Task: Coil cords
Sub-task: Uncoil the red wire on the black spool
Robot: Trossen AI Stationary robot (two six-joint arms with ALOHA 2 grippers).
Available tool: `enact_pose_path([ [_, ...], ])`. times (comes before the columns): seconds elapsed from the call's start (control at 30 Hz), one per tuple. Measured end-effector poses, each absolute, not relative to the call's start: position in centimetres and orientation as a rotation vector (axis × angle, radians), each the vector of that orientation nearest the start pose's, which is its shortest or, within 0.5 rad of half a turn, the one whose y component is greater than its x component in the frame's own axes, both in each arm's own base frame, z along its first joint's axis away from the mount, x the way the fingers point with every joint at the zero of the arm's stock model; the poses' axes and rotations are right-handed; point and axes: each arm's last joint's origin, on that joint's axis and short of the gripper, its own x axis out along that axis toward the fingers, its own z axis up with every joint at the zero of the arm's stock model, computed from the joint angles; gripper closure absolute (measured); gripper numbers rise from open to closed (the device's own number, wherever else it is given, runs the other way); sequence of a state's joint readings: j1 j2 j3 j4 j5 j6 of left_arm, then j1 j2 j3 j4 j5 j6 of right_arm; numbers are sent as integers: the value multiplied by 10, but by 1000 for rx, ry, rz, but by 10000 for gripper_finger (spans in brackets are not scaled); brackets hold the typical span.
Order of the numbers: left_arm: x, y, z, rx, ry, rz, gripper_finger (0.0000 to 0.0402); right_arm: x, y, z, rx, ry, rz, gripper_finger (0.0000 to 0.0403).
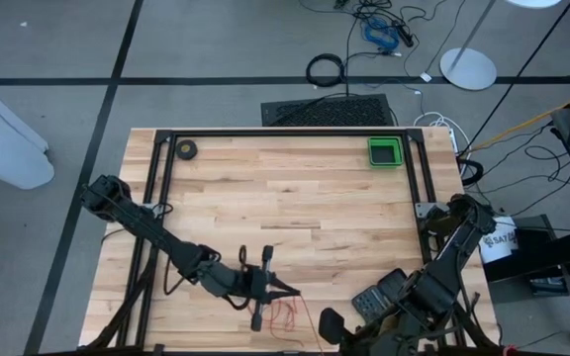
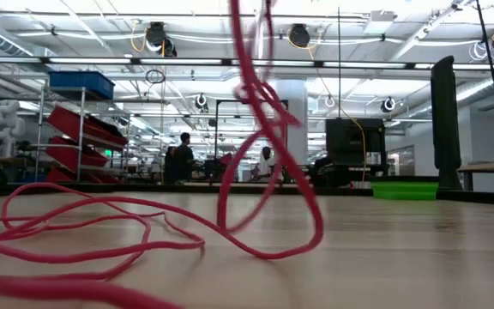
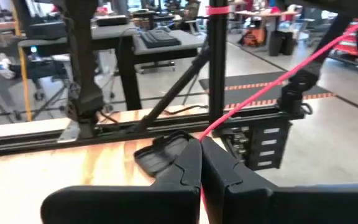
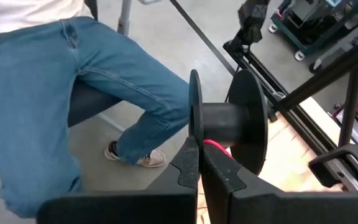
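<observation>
Pale wood planks make up the table [image 1: 295, 208], which stands on a grey floor in a wide workshop. Near its front edge we see the red cord [image 1: 290, 314] lying in loose, uncoiled loops. In the low view one strand rises off the wood and out of sight. The left claw [image 1: 287, 291] hangs high above these loops. In its wrist view its fingers are pressed together on the cord [image 3: 272, 84], which runs taut away from the tips. The right claw [image 1: 332, 324] is held high up, out past the table's front edge, away from the loops. Its fingers are closed, and a dark spool [image 4: 229, 121] with a bit of red wire at its hub sits right at the tips. Behind the spool we see a person's jeans-clad legs [image 4: 73, 68].
</observation>
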State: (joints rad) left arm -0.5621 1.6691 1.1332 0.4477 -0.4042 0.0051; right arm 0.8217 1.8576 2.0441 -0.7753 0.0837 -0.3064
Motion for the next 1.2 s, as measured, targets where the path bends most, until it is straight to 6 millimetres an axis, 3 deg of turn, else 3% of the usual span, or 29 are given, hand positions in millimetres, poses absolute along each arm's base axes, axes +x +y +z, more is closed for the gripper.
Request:
enact_pose_path([
  [0.27,328,-194,278,50,144,-189,400,278,295,409,-550,418,750,403],
  [0.7,326,-198,274,49,192,-370,400,247,301,419,-535,437,584,403],
  [1.0,324,-202,272,21,214,-472,399,244,302,418,-548,448,580,403],
  [1.2,313,-213,279,16,194,-536,362,241,299,413,-578,507,577,403],
])
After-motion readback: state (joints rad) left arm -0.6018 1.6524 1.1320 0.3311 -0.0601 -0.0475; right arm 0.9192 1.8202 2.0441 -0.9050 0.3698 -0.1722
